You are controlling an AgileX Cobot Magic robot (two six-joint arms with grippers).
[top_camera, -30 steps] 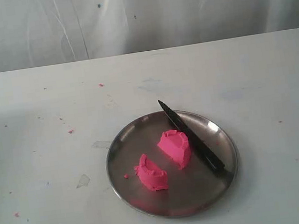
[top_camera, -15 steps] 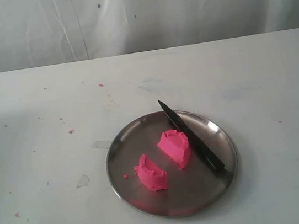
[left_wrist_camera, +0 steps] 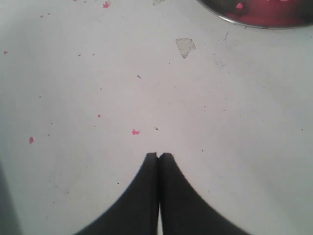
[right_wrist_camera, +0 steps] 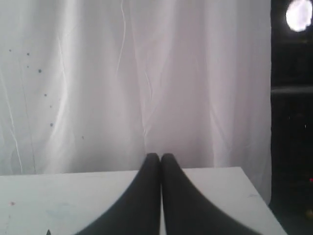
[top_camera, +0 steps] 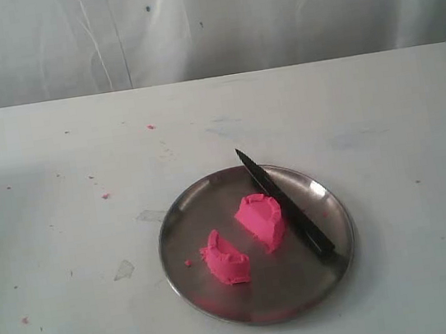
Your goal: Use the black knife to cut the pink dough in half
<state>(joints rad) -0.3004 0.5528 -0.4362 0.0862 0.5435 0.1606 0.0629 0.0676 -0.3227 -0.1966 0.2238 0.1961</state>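
Observation:
The pink dough lies in two half-round pieces on a round steel plate (top_camera: 196,212): one piece (top_camera: 261,220) near the middle, the other (top_camera: 226,258) toward the front left. The black knife (top_camera: 284,202) rests on the plate beside the middle piece, tip over the far rim, handle toward the front right. Neither arm shows in the exterior view. My left gripper (left_wrist_camera: 159,155) is shut and empty above bare table, with the plate's rim (left_wrist_camera: 254,23) at the picture's edge. My right gripper (right_wrist_camera: 160,156) is shut and empty, facing the white curtain.
Tiny pink crumbs (top_camera: 106,196) dot the white table (top_camera: 67,239), also seen from the left wrist as crumbs. A white curtain (top_camera: 202,20) hangs behind the table. A dark gap (right_wrist_camera: 291,107) lies beyond the curtain's edge in the right wrist view.

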